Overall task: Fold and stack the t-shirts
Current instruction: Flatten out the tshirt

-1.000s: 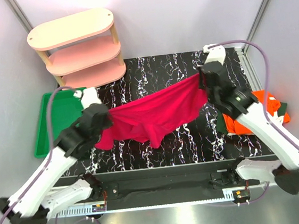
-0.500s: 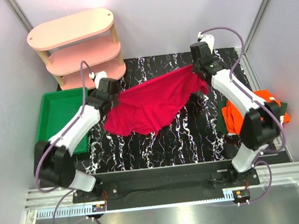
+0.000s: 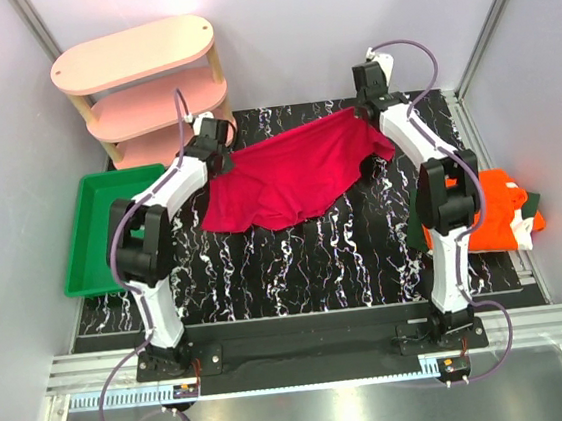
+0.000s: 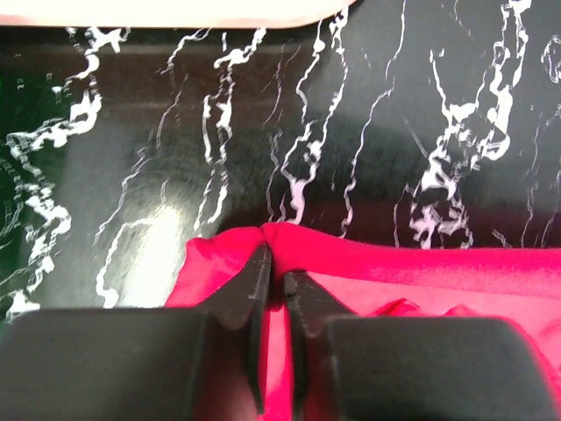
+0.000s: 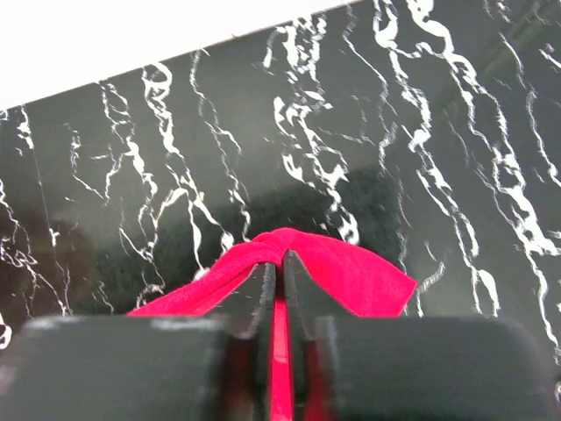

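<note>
While the left gripper [image 4: 274,267] and right gripper [image 5: 279,263] each clamp a corner of the red shirt [image 3: 283,180], no fold exists yet; the orange shirt [image 3: 497,213], apparently unfolded, also waits.

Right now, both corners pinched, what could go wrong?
1. The red t-shirt is bunched below its held edge; released like this, it may end up creased.
2. The left gripper sits close to the pink shelf; a wide swing could clip it.
3. The right gripper pinches only a small fold, which might slip under tension.
</note>
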Controlling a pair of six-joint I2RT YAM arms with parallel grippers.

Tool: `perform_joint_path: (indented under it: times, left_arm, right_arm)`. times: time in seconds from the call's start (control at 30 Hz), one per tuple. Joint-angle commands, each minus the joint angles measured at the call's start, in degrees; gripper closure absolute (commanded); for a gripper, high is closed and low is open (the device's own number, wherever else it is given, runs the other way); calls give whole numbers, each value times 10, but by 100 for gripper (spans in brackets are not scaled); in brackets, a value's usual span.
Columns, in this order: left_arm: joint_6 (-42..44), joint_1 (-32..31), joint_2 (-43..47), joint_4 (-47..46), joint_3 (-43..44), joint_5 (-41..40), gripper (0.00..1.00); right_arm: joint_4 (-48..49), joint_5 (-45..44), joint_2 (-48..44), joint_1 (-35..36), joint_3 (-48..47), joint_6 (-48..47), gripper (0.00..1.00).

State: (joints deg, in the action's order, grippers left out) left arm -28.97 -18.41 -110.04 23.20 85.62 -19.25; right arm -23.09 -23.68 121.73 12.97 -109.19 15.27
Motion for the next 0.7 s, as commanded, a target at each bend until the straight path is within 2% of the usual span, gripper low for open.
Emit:
perform_joint_path:
  times: [0.0, 0.03, 0.1, 0.17, 0.2, 0.3, 0.47, 0.53, 0.67]
  left_arm:
    - [1, 7, -3, -8, 39, 4, 55]
    - [-3, 6, 4, -14, 37, 3, 44]
    - [-4, 2, 29, -24, 23, -1, 24]
    - [-4, -4, 46, -24, 15, -11, 15]
    - [-3, -7, 65, -25, 3, -14, 12]
    - [-3, -20, 109, -27, -33, -26, 11]
    - [-28, -34, 194, -27, -126, -45, 12]
    - [-44, -35, 219, -27, -156, -46, 12]
    - [-52, -38, 271, -25, -224, -57, 12]
  right_arm:
    - [10, 26, 8, -7, -74, 6, 74]
    - [10, 30, 4, -5, -77, 6, 58]
    - [11, 23, -15, 7, -70, 5, 43]
    - [9, 27, -52, 17, -35, 11, 27]
    - [10, 28, -68, 29, -17, 20, 25]
    - [28, 29, -138, 63, 85, 41, 24]
    - [50, 36, -247, 184, 263, 69, 28]
    - [51, 29, -270, 230, 303, 85, 30]
    - [46, 23, -332, 275, 401, 115, 36]
